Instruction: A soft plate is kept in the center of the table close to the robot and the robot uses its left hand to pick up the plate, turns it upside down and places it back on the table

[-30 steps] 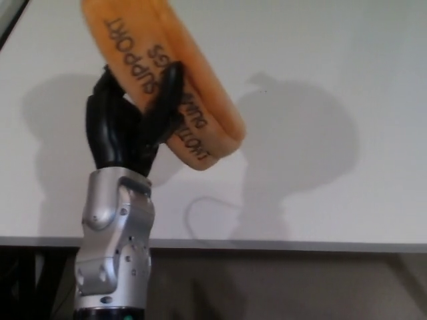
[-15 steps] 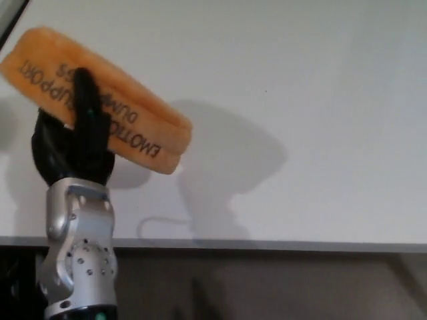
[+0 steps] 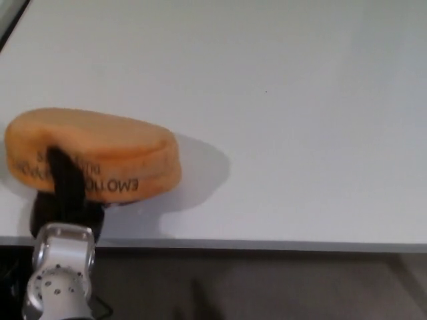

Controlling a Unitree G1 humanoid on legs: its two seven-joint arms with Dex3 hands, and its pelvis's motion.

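Nearest the camera, one silver forearm (image 3: 57, 280) rises from the bottom left corner, ending in the single black left hand (image 3: 63, 200) at the table's front edge. One dark finger (image 3: 65, 183) lies up across the side wall of the plate, so the hand is closed on the plate's near rim; the rest of the hand sits beneath the plate and is mostly hidden. The right hand does not show.

One orange soft plate (image 3: 100, 147) is in view, low over the front left part of the white table (image 3: 287, 120), close to its near edge. Whether its underside touches the tabletop cannot be told. Its long axis runs left to right across the picture, tilted slightly down toward the right. A smooth, rounded surface faces up, and the side wall faces the camera, carrying dark printed lettering that reads upside down; the finger covers part of it.

Beyond and to the right of the plate, its soft shadow (image 3: 207, 177) falls on the tabletop. At the far top left corner, a dark strip (image 3: 8, 17) borders the table's edge.
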